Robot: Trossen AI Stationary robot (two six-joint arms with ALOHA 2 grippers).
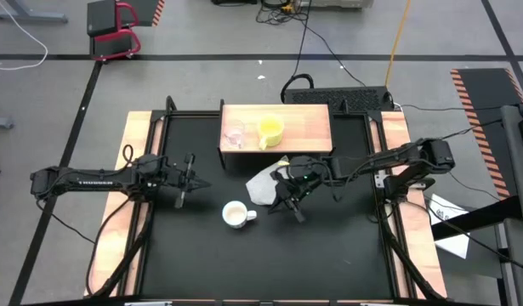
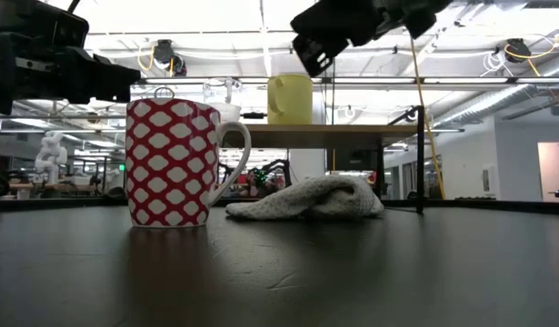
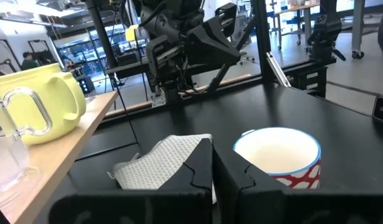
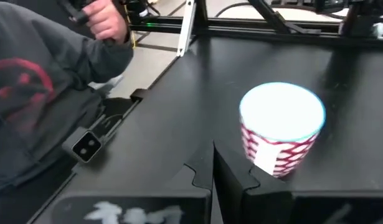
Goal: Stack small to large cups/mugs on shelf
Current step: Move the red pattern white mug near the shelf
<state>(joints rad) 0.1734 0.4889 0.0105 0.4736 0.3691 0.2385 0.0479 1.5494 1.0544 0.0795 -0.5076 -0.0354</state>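
While near right pincer: mug.

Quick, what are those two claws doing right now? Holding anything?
Left gripper: shut, holding nothing.
Right gripper: shut, holding nothing.

Light-wood shelf, clear glass cup, knitted cloth, matt tabletop

No readable text, brand, number or sign anywhere. Faint pale lettering along the left arm in the high view, too small to make out. Red mark on a person's grey sweatshirt, shape only, not legible.
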